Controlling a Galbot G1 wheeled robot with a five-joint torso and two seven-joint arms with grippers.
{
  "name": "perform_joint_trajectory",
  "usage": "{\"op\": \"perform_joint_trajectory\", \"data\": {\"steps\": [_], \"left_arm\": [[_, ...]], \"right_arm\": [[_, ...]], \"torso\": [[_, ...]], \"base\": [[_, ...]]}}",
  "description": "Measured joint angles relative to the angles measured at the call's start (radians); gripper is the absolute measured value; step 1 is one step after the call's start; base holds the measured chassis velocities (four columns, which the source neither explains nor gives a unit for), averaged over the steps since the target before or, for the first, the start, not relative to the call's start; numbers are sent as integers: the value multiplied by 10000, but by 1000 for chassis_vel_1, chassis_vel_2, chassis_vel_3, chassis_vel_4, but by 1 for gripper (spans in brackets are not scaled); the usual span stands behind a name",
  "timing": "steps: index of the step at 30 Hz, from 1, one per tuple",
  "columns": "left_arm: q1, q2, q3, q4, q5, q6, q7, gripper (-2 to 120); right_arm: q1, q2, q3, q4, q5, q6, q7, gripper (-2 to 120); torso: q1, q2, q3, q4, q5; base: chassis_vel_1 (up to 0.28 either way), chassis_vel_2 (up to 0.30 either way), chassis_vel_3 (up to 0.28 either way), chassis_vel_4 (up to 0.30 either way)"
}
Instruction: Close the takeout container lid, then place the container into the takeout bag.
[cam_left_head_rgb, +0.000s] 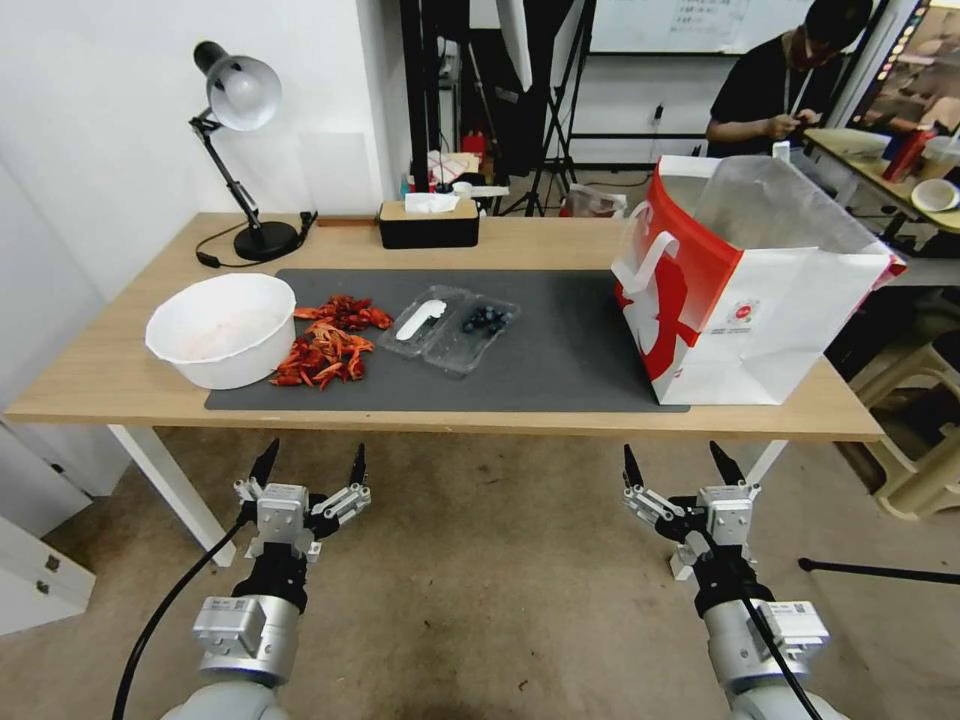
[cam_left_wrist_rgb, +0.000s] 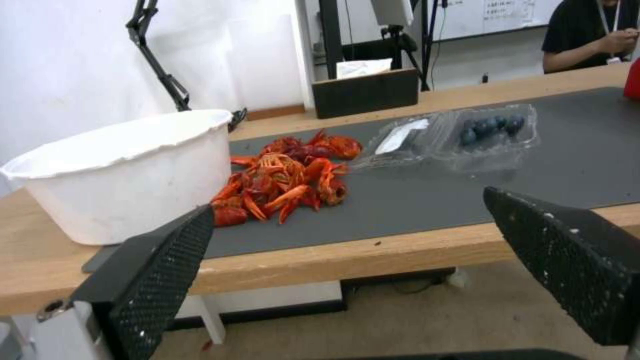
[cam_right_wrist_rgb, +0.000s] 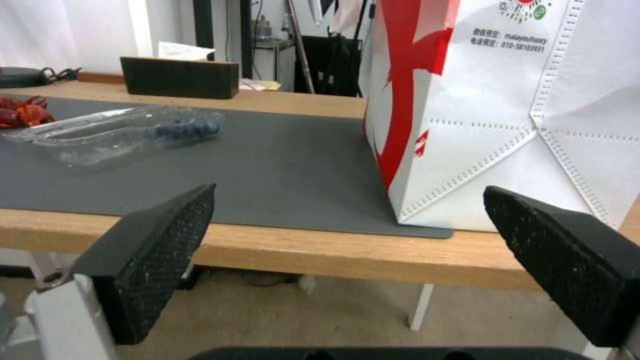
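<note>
Both end effectors wide (left, right); one takeout container, lid open, one takeout bag

I can't see inside the bag; its liner clouds the mouth, and the right wrist view cuts off its top and right side. The label print on the lid is too small for me to read. At upper left in the left wrist view, the lamp loses its head.
</note>
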Motion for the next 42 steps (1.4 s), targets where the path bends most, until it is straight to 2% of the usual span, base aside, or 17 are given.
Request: {"op": "perform_joint_trajectory", "data": {"steps": [25, 27, 28, 31, 32, 33, 35, 42], "left_arm": [[6, 62, 121, 0, -104, -99, -103, 100], [66, 388, 801, -24, -630, -612, -588, 100], [66, 388, 801, -24, -630, -612, -588, 100], [177, 961, 1948, -84, -1526, -1495, -1427, 100], [177, 961, 1948, -84, -1526, -1495, -1427, 100], [151, 1192, 2149, 34, -1913, -1645, -1623, 100], [130, 1340, 2217, 232, -2103, -1691, -1705, 100], [106, 1459, 2124, 522, -2008, -1852, -1758, 100]], "right_arm": [[-11, 5, -2, 0, 0, 18, -14, 100], [-159, 108, -58, -2, -67, 295, -205, 100], [-159, 108, -58, -2, -67, 295, -205, 100], [-745, 534, -353, -85, -392, 1346, -972, 100], [-745, 534, -353, -85, -392, 1346, -972, 100], [-1099, 784, -526, -139, -585, 1989, -1436, 100], [-1401, 1020, -641, -194, -703, 2502, -1916, 100], [-1418, 1077, -501, -208, -666, 2593, -2246, 100]], "torso": [[-1, 0, 0, 2, 0], [0, 0, 0, 3, -1], [0, 0, 0, 3, -1], [0, 0, 0, -3, 0], [0, 0, 0, -3, 0], [-1, 0, -1, 0, 4], [0, 1, -2, -4, -7], [-1, 0, -2, 1, 3]], "base": [[0, 0, 0, 0], [0, 0, 0, 0], [0, 0, 0, 0], [0, 0, 0, 0], [0, 0, 0, 0], [0, 0, 0, 0], [0, 0, 0, 0], [0, 0, 0, 0]]}}
